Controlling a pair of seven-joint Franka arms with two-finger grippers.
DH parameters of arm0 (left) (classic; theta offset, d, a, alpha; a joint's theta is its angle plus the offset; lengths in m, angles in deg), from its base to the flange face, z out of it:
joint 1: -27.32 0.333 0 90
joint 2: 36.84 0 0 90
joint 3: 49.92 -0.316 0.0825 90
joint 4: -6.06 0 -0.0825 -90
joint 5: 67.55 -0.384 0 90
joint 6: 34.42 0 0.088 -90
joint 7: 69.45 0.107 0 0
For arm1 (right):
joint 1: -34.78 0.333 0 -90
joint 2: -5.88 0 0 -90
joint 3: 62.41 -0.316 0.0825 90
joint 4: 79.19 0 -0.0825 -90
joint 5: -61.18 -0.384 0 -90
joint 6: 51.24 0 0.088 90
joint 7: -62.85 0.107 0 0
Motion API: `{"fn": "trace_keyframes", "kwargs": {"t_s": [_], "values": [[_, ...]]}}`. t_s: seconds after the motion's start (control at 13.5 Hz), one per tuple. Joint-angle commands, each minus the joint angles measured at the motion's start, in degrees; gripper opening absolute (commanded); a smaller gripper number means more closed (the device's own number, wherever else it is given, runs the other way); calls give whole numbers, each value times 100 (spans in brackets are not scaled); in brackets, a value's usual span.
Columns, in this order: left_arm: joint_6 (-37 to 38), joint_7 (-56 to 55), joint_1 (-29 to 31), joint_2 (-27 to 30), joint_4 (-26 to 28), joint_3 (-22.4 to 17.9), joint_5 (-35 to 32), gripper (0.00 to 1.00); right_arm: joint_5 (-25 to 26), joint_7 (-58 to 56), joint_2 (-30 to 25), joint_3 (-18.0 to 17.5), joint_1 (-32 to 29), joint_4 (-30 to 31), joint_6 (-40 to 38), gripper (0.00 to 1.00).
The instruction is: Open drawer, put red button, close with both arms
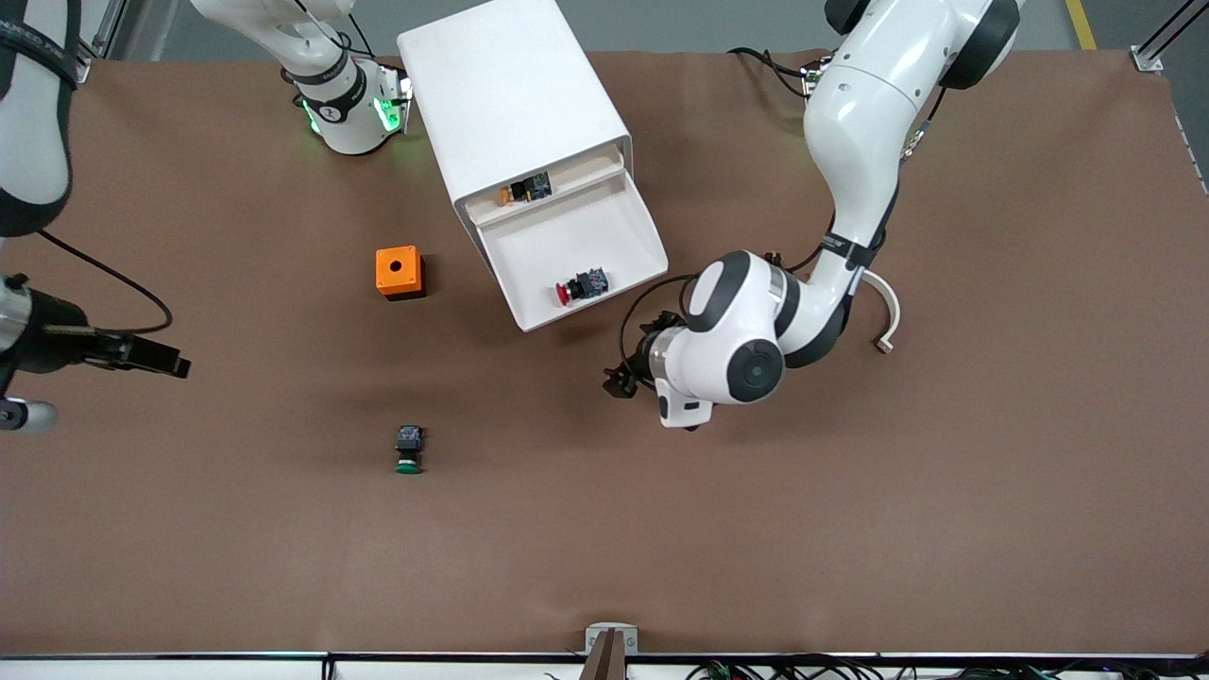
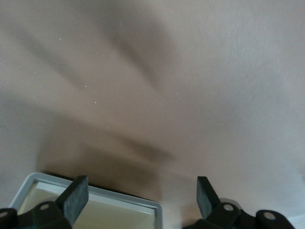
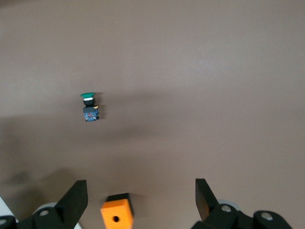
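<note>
The table [image 1: 850, 529] was covered with a brown sheet. The white cabinet [image 1: 515, 94] stood at about 12 o'clock of the table, between the two arm bases, and its top drawer [image 1: 619, 222] was pulled out toward the front camera. The left arm [image 1: 855, 151] reached down from its base and bent over the table toward the left arm's end of the drawer. The left gripper [image 1: 621, 378] hung well above the table, near the drawer's front corner, at about 5 o'clock from the drawer; its fingers [image 2: 76, 198] were spread apart and held nothing, and in the left wrist view the drawer's rim [image 2: 119, 196] showed just below them. The right arm [image 1: 28, 123] was at the table's edge at about 9 o'clock. The right gripper [image 1: 156, 359] was released too, with empty fingers [image 3: 74, 200], over the table toward the right arm's end. The orange box [image 1: 400, 272] sat at about 9 o'clock from the drawer, a little apart from it. The red button [image 1: 582, 286] lay on its side inside the open drawer, near the drawer's front wall. A second small part [image 1: 526, 189] with an orange end lay in the drawer's inner part, just under the cabinet's edge. The green button [image 1: 409, 450] lay alone on the table at about 6 o'clock from the box, well apart from it.
</note>
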Motion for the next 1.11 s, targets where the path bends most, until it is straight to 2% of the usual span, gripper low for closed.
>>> {"fn": "trace_keyframes", "kwargs": {"t_s": [0.0, 0.07, 0.22, 0.52, 0.97, 1.04], "values": [[-69, 131, -267, 100, 74, -30, -258, 100, 306, -446, -712, 193, 188, 686, 259, 100], [-43, 131, -320, 109, 74, -21, -267, 100, 596, -516, -1002, 176, 249, 1098, 591, 100], [-34, 148, -644, 117, 83, -29, -284, 100, 678, -448, -1425, 176, 311, 1758, 1006, 100], [-25, 122, -1049, 135, 83, -30, -284, 100, 678, 106, -1909, 36, 312, 2226, 1043, 100], [-16, -168, -1726, 170, 92, -12, -276, 100, 608, 81, -1831, -61, 84, 1850, 1034, 100], [-16, -255, -1831, 170, 109, 14, -267, 100, 599, 89, -1831, -166, 22, 1788, 947, 100]]}}
